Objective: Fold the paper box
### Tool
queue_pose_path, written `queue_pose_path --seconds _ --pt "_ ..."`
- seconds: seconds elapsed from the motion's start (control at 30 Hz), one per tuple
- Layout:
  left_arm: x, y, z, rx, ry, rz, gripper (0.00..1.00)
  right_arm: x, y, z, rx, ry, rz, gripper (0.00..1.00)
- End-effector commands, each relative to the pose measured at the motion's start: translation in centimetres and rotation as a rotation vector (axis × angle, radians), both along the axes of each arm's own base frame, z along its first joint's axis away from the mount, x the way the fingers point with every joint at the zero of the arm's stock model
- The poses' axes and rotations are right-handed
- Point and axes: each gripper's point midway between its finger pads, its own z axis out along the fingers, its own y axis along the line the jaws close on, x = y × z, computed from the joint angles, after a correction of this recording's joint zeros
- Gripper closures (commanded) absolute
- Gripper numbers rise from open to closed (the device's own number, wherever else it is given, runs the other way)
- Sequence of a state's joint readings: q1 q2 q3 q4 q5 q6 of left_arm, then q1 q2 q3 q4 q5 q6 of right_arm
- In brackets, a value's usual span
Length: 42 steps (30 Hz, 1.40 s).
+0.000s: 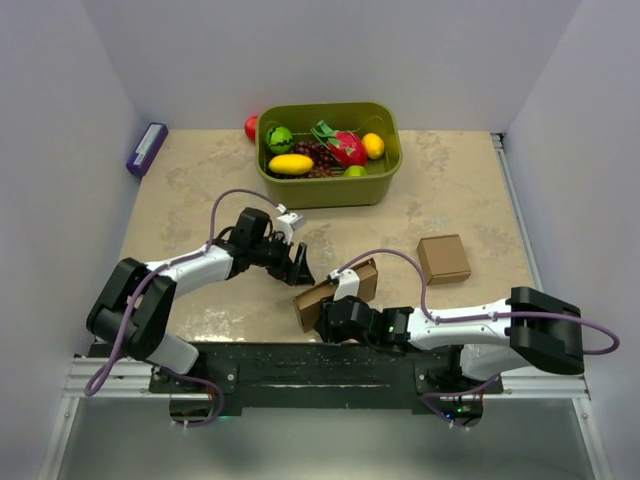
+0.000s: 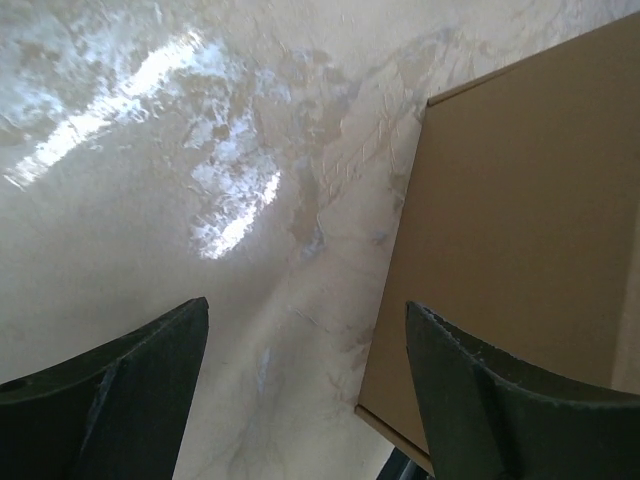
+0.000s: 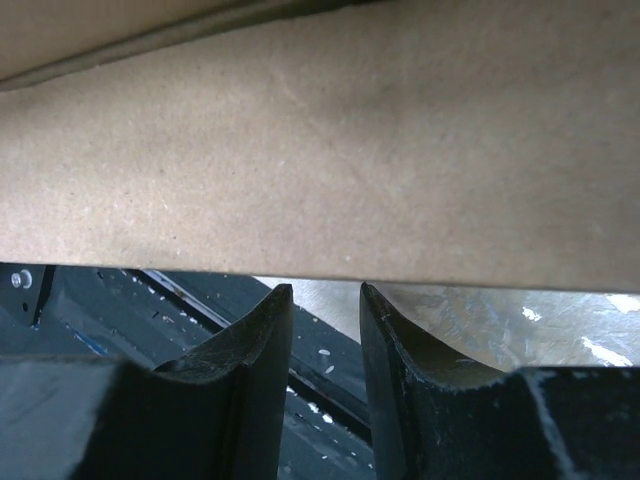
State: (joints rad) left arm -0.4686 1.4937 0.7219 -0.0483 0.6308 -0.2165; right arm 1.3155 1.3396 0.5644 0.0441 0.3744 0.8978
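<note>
I'm watching the paper box [image 1: 336, 292] sitting toward 6 o'clock on the tabletop, close to the near edge. It's showing as plain brown cardboard, unprinted, with smooth panels and a crease line, its long axis running from 8 to 2 o'clock.

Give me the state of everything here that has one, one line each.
paper box: partly formed into a box, walls standing up.
left gripper: open, empty.
right gripper: jaws narrowly apart, nothing between them, tips at the paper box's edge.
small cardboard cube: closed, standing apart.
green bin: open-topped, holding fruit.
</note>
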Motion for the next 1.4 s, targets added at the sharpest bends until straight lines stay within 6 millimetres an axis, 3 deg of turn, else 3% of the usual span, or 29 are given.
queue_pose_path --seconds 0.0,0.17,0.33,0.53,0.63,1.07,1.17,1.2,1.37 --pt "0.4 -1.6 1.8 -0.046 -0.032 -0.070 0.17 1.1 0.6 1.6 0.044 -0.045 -0.047 0.63" --pt "-0.2 -2.6 2.0 -0.065 -0.022 -0.116 0.17 1.8 0.8 1.9 0.054 -0.079 -0.072 0.64" --pt "0.5 -3.2 3.0 -0.081 -0.045 -0.135 0.17 2.6 1.3 2.3 0.054 -0.118 -0.088 0.64" --pt "0.7 -4.0 3.1 -0.083 -0.039 -0.179 0.17 4.2 2.6 3.9 0.092 -0.196 -0.117 0.64" --pt "1.4 -4.2 3.2 -0.073 -0.055 -0.176 0.18 5.0 3.5 4.2 0.081 -0.232 -0.123 0.64" --pt "4.9 -4.8 3.7 -0.026 -0.106 -0.137 0.18 7.4 4.2 4.5 0.060 -0.297 -0.158 0.65" --pt "6.7 -3.8 5.0 -0.032 -0.148 -0.076 0.17 7.1 4.5 5.9 0.086 -0.313 -0.117 0.63" --pt "7.3 -3.4 6.3 -0.049 -0.177 -0.051 0.17 6.9 4.6 6.1 0.082 -0.317 -0.091 0.61" --pt "11.5 0.1 11.1 -0.065 -0.316 0.146 0.15 5.1 5.3 7.6 0.091 -0.292 0.037 0.40"
